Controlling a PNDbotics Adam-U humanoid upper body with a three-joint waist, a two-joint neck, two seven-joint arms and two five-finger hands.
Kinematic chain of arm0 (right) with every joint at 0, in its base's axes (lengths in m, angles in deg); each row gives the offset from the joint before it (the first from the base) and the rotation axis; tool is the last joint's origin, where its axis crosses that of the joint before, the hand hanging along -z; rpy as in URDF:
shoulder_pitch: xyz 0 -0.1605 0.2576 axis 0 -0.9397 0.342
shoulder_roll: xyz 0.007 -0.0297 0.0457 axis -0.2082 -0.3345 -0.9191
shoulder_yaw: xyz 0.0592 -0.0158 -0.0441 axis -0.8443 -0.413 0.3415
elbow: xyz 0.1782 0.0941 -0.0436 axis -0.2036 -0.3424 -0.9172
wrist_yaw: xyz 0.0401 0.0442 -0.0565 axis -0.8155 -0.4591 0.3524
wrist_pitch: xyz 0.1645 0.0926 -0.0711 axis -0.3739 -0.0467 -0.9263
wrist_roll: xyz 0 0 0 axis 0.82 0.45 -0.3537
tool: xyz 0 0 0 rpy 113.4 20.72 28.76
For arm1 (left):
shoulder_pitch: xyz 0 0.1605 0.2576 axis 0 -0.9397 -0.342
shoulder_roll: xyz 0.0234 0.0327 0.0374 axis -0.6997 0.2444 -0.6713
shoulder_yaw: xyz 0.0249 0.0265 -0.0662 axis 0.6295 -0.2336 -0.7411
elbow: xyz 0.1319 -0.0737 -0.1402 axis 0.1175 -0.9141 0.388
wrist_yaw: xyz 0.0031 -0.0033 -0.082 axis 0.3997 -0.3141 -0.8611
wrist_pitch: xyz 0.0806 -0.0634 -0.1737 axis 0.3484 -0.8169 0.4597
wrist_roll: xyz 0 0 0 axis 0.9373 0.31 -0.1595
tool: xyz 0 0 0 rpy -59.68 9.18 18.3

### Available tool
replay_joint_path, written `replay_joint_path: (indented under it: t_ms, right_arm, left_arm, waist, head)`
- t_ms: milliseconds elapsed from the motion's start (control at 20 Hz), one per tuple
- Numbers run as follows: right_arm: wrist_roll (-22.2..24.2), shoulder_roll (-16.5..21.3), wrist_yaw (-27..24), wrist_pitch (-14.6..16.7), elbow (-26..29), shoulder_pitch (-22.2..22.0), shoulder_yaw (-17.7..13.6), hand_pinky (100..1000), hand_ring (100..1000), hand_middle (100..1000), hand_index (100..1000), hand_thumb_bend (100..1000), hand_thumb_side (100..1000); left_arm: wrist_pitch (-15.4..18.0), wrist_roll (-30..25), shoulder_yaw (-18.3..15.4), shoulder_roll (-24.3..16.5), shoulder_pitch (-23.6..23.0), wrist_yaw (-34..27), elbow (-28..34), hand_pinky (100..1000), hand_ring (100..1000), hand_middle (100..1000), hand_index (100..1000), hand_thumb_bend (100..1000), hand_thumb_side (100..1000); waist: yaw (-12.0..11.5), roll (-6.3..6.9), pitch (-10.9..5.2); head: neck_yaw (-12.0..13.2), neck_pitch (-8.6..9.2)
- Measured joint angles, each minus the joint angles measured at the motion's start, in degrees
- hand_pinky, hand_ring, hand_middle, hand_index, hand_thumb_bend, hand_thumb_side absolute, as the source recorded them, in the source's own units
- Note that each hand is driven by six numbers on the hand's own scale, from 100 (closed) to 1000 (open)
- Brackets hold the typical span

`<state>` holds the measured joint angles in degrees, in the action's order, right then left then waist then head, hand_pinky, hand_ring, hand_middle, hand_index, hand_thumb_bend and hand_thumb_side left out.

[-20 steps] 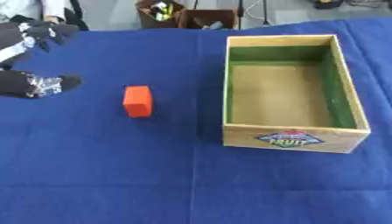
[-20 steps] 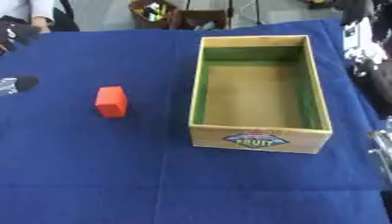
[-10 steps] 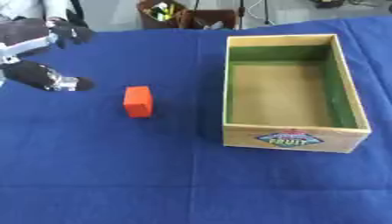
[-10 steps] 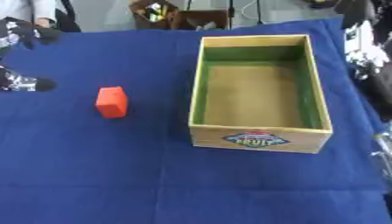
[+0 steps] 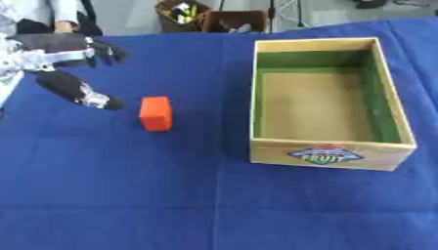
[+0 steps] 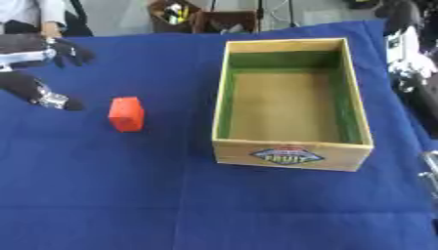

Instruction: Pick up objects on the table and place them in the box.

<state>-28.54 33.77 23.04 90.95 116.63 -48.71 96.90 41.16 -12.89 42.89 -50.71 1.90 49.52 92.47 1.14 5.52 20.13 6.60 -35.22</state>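
Note:
An orange-red block [image 5: 155,113] lies on the blue cloth, left of the wooden box [image 5: 254,97]. The box has green inner walls, a fruit label on its front, and nothing inside. My left hand [image 5: 60,49] hovers up and left of the block, open, with black fingers spread toward the block's far side and the thumb [image 5: 81,93] reaching down to a short gap from its left face. It touches nothing. Black, white and silver parts of my right hand [image 6: 427,165] show at the right edge, near the box's front corner.
Blue cloth [image 5: 171,195] covers the whole table. Beyond its far edge stand a dark bin with yellow items [image 5: 181,12] and a brown box [image 5: 235,19]. A seated person [image 5: 51,14] is at the far left.
My left hand has come in from the left edge toward the block, with its fingers still open. The block and the box have stayed where they were.

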Motion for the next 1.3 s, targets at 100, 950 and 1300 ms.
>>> replay_joint_path:
  t_ms: [100,950,1300]
  right_arm:
    - [0.0,0.0,0.0,0.0,0.0,0.0,0.0,910,829,596,787,100,576]
    - [0.6,0.0,-0.2,-0.1,0.0,0.5,0.4,913,829,592,784,100,577]
    - [0.7,0.0,-0.2,-0.1,0.0,0.5,0.4,914,830,591,783,100,577]
  left_arm:
    - [0.0,-1.0,0.5,1.0,1.0,0.3,-1.5,745,846,849,1000,724,778]
    - [0.0,-1.9,1.9,6.4,4.9,6.3,-10.9,752,851,853,1000,748,751]
    - [0.1,-1.8,1.9,7.7,5.5,10.4,-14.0,756,853,847,1000,767,732]
  waist:
    - [0.2,0.04,0.0]
    - [1.0,0.58,0.41]
    - [1.3,0.66,0.83]
  head:
    - [0.1,0.0]
    - [0.7,-0.45]
    - [0.9,-0.46]
